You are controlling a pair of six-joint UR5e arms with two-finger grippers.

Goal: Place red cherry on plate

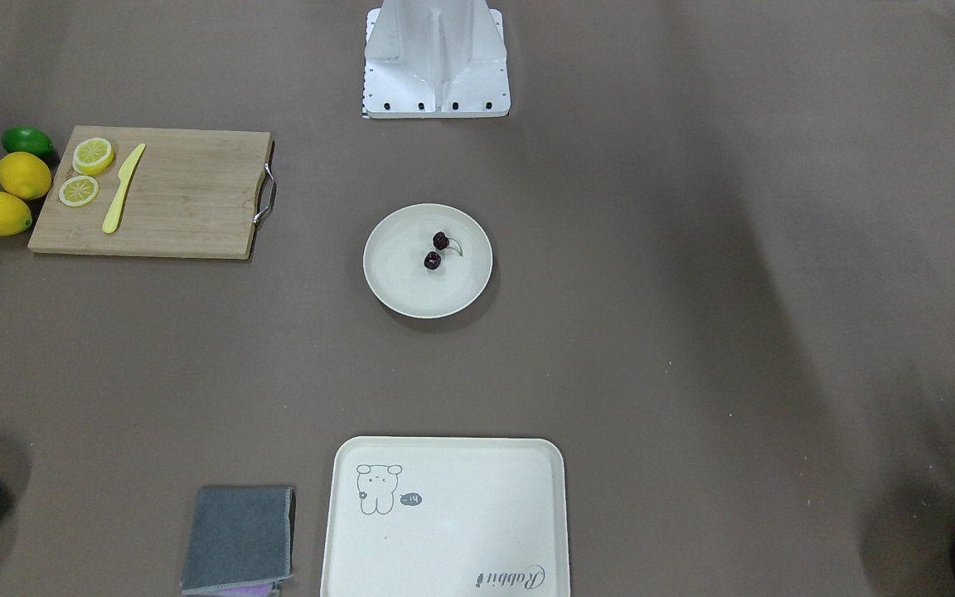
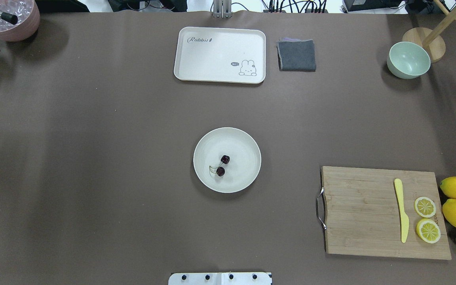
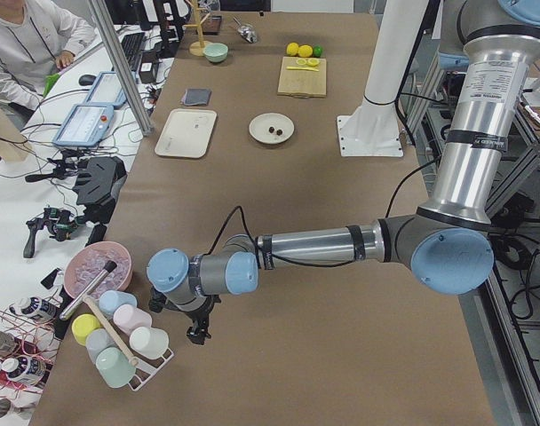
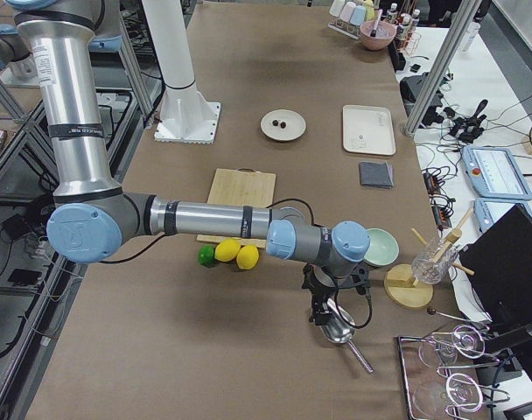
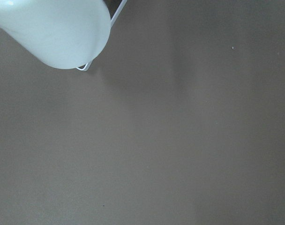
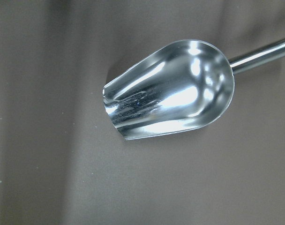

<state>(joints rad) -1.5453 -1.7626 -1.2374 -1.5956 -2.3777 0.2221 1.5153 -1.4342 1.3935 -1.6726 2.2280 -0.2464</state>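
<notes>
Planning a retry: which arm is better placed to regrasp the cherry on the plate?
Left, marginally, I'd judge. The red cherry lies in the plate's left half, its stem pointing left. The left tool and right tool both hang far off at opposite ends of the table.

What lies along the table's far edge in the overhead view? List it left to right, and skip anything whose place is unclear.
Pink bowl → cream tray → grey cloth → pale green bowl. The wooden stand beside that bowl overlaps it, so it is left out.
</notes>
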